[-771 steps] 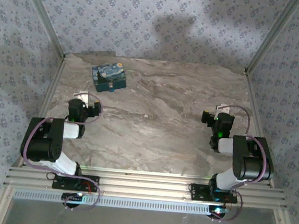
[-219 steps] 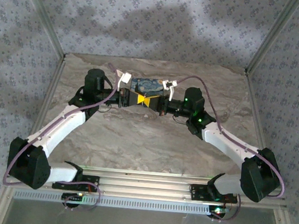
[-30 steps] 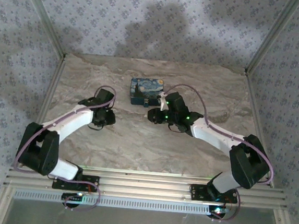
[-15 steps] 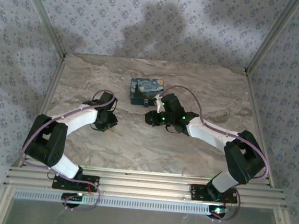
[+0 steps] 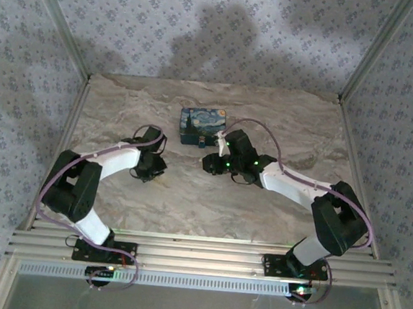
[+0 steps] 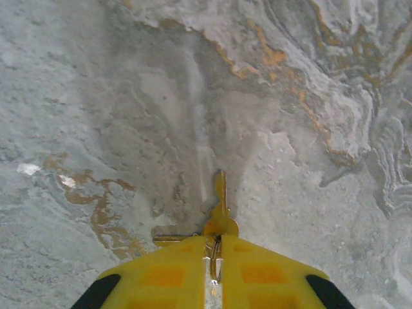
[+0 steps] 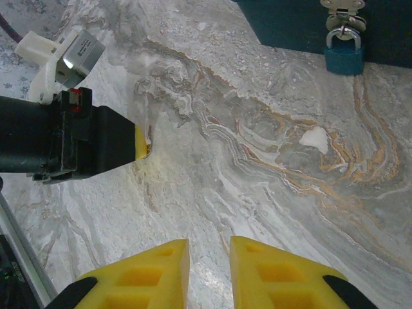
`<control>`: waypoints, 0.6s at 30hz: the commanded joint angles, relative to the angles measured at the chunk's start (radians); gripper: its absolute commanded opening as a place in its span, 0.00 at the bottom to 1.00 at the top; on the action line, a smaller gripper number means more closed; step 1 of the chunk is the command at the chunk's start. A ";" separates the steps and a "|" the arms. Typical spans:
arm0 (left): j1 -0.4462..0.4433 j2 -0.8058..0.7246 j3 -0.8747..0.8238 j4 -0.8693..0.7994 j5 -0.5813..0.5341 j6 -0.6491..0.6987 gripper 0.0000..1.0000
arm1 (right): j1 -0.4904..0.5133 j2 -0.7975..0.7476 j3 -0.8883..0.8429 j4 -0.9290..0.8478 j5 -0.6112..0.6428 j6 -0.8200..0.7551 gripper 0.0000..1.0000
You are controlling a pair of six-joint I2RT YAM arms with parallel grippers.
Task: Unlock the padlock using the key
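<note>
My left gripper point(image 6: 213, 252) is pinched tight on the keys point(image 6: 220, 198), low over the marble table point(image 6: 90, 96), with one blade poking out ahead of the fingers. My right gripper point(image 7: 209, 250) hovers with its jaws slightly apart and nothing between them. The teal padlock point(image 7: 343, 55) hangs on the hasp of the blue box point(image 5: 203, 126), just beyond my right gripper.

Two keys point(image 6: 220, 206), one padlock point(image 7: 344, 56) (teal), one box point(image 5: 202, 126).
</note>
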 commanded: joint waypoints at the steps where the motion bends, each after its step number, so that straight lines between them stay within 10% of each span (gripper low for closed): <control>1: -0.005 0.020 0.025 -0.036 0.010 0.066 0.07 | -0.006 -0.037 -0.022 -0.008 -0.004 -0.002 0.24; 18: -0.016 -0.204 0.048 -0.048 0.164 0.620 0.00 | -0.160 -0.210 -0.194 0.111 -0.071 0.165 0.23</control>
